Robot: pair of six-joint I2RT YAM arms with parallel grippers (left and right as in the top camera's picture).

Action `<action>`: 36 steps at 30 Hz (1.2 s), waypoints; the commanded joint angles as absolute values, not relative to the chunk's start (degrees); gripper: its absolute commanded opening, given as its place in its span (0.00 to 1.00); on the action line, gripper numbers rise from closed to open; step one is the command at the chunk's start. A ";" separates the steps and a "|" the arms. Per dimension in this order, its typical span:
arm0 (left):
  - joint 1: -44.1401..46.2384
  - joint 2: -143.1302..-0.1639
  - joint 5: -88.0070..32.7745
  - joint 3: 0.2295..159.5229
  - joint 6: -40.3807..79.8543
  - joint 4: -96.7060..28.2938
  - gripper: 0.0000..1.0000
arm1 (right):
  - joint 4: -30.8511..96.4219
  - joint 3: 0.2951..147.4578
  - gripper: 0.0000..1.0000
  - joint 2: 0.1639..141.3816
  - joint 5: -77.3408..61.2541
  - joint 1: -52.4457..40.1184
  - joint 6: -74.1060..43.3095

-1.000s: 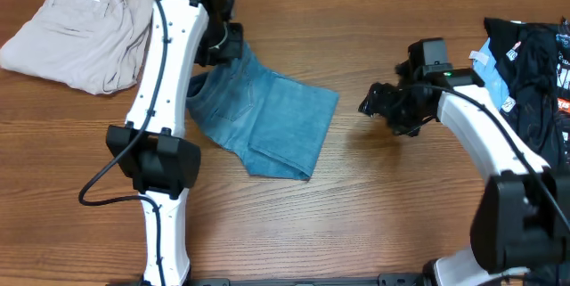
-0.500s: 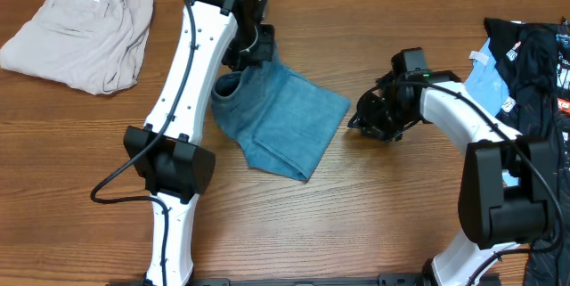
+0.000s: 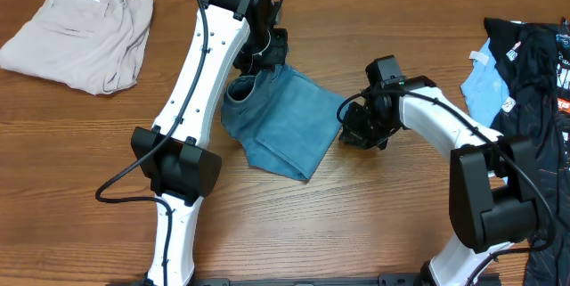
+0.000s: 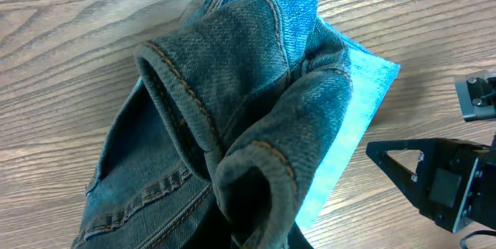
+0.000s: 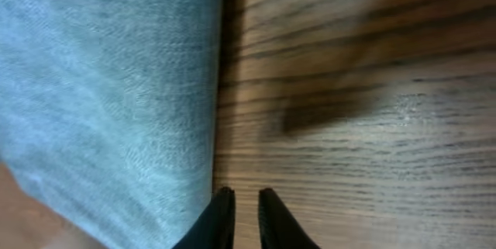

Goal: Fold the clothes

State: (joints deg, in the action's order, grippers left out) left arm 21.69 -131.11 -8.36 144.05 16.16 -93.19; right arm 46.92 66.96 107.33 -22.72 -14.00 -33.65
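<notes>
The light-blue denim jeans (image 3: 285, 121) lie folded small in the middle of the table, with a bunched end raised at the far side. My left gripper (image 3: 267, 54) is shut on that bunch; in the left wrist view the thick stitched hems (image 4: 232, 102) hang over its fingers and hide them. My right gripper (image 3: 349, 133) sits low on the table at the jeans' right edge. In the right wrist view its fingertips (image 5: 246, 195) are almost together over bare wood, right beside the denim edge (image 5: 101, 86), with nothing between them.
Beige trousers (image 3: 80, 36) lie at the far left corner. A black printed garment (image 3: 534, 63) with a pale blue piece (image 3: 485, 85) lies at the right edge. Bare wood lies in front of the jeans.
My left arm has carried the jeans' bunched end to the right, dragging the fold along. My right arm has moved left to the jeans' edge and its fingers have closed.
</notes>
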 commanded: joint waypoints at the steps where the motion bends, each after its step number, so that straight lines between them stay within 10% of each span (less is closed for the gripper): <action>1: 22.09 -129.64 -10.17 144.38 16.97 -92.77 0.04 | 45.58 65.06 0.13 107.50 -21.28 -15.20 -37.78; 36: 27.11 -129.64 -17.85 144.38 16.93 -94.30 0.04 | 37.28 63.57 0.09 107.50 -21.87 -18.90 -42.26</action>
